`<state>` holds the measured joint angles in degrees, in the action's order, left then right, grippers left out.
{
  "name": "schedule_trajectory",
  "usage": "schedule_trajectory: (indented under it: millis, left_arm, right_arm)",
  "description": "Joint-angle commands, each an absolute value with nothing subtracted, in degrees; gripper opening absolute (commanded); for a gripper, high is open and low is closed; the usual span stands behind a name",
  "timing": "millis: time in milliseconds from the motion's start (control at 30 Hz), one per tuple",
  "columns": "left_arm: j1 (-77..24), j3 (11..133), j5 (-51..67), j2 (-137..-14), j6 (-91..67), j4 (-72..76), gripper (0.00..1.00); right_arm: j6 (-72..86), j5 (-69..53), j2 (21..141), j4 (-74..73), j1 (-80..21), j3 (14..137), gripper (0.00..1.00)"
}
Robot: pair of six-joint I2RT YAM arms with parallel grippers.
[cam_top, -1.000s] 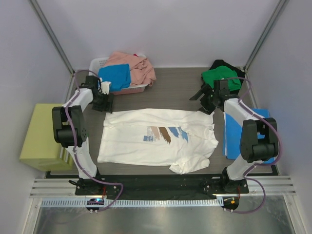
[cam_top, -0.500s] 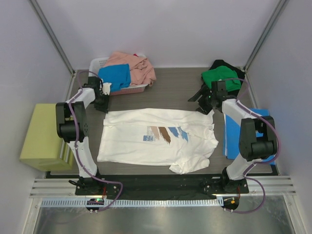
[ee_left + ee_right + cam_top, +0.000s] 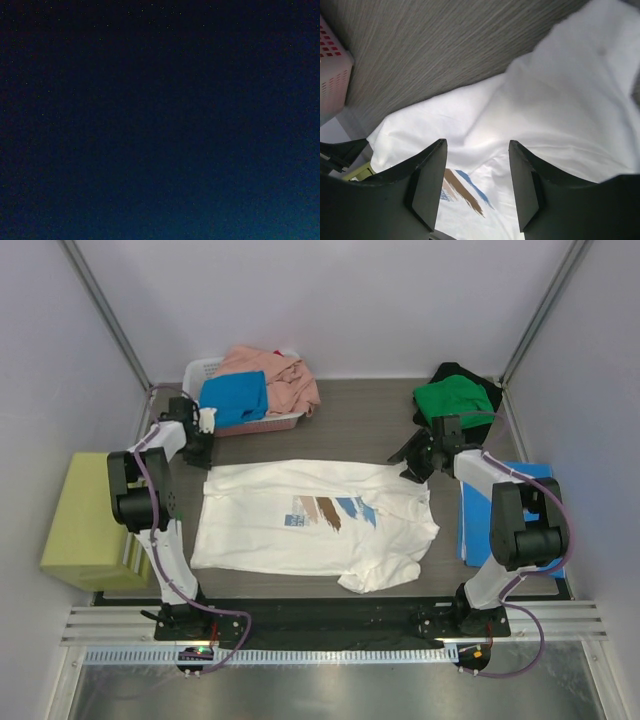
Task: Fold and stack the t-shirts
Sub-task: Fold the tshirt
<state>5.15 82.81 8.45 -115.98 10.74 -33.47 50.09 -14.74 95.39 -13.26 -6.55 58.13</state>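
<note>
The white t-shirt (image 3: 300, 530) with a blue-and-brown chest print lies spread flat in the middle of the table. My left gripper (image 3: 197, 445) is at its far left corner, shut, and the cloth runs up to it; the left wrist view is all dark. My right gripper (image 3: 412, 465) hovers over the shirt's far right edge. In the right wrist view the right gripper (image 3: 477, 145) is open, with white cloth (image 3: 560, 100) below the fingers. A green t-shirt (image 3: 452, 400) lies on a black one (image 3: 455, 370) at the back right.
A white basket (image 3: 200, 370) at the back left holds a bright blue t-shirt (image 3: 235, 398) and a salmon pink one (image 3: 280, 380). A flat blue folder (image 3: 468, 530) lies at the right under the right arm. A yellow-green box (image 3: 85, 520) stands off the left edge.
The left gripper has shut and drawn back to the left, and the white t-shirt has slid left with it. The right gripper has barely moved over the shirt, its jaws narrowing.
</note>
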Motion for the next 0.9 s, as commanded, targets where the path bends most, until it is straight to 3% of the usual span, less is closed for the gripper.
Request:
schedule_trajectory:
  millis: [0, 233, 267, 300, 367, 400, 467, 633, 867]
  left_arm:
    - [10.7, 83.3, 5.8, -116.1, 10.4, -30.4, 0.00]
    - [10.4, 82.1, 9.0, -111.2, 8.4, -30.3, 0.02]
    - [10.2, 82.0, 9.7, -110.4, 8.4, -30.7, 0.10]
    - [9.9, 81.7, 10.1, -109.5, 8.3, -31.0, 0.35]
    - [9.7, 81.0, 10.9, -106.3, 8.4, -31.7, 0.57]
    - [9.6, 80.7, 11.2, -105.0, 8.4, -31.9, 0.77]
    - [9.6, 78.9, 12.9, -100.5, 8.3, -32.1, 0.99]
    - [8.3, 76.8, 15.7, -94.3, 9.0, -32.6, 1.00]
    - [5.8, 78.5, 16.5, -98.7, 9.8, -37.7, 1.00]
  right_arm:
    - [49.0, -14.8, 92.7, -12.3, -6.9, 56.5, 0.58]
    - [49.7, -15.0, 94.7, -11.3, -6.8, 55.3, 0.58]
    - [49.6, -15.0, 95.1, -11.2, -6.8, 55.3, 0.58]
    - [49.5, -15.0, 95.4, -11.2, -6.9, 55.5, 0.58]
    - [49.4, -14.7, 96.2, -11.1, -6.8, 55.5, 0.57]
    - [49.0, -14.3, 96.4, -11.0, -6.8, 55.5, 0.57]
    - [48.8, -14.0, 97.6, -10.9, -6.8, 55.5, 0.57]
    - [48.2, -13.4, 100.8, -10.8, -6.8, 56.7, 0.56]
    - [46.4, -11.0, 106.6, -13.1, -2.8, 63.3, 0.55]
